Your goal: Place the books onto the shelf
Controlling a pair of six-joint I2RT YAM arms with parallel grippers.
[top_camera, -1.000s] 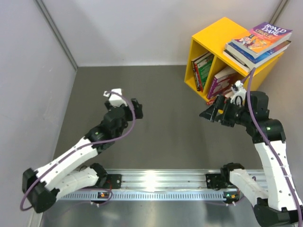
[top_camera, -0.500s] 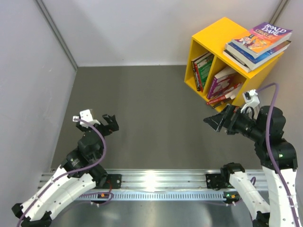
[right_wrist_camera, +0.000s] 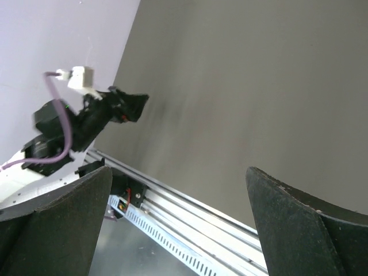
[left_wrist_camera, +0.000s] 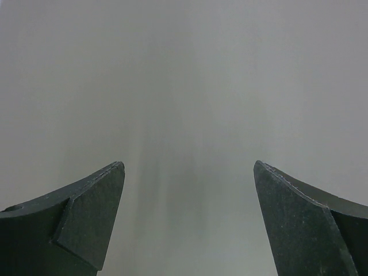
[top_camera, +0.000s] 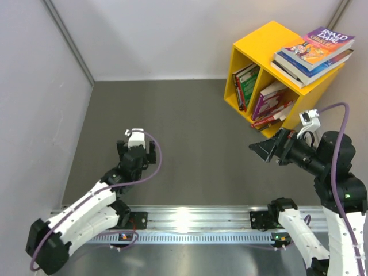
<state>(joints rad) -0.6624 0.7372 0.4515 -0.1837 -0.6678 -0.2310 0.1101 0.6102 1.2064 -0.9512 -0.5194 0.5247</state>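
Both grippers empty, fingers spread wide. Left gripper (top_camera: 137, 150) over table (top_camera: 184, 115), left side. Right gripper (top_camera: 260, 148) near shelf (top_camera: 259, 43) front, pointing left. Upright books (top_camera: 246, 85) in left compartment, leaning books (top_camera: 270, 103) in right, stack (top_camera: 315, 50) flat on shelf top, overhanging edge. No book seen on table. Likely job left, if any: stack. Use right arm, nearest. Grip top book alone at overhang, lift clear, avoid dragging others off.

The shelf (top_camera: 257, 45) is bright yellow. The top book (top_camera: 323, 41) is purple and orange; the table (top_camera: 184, 126) is dark grey.
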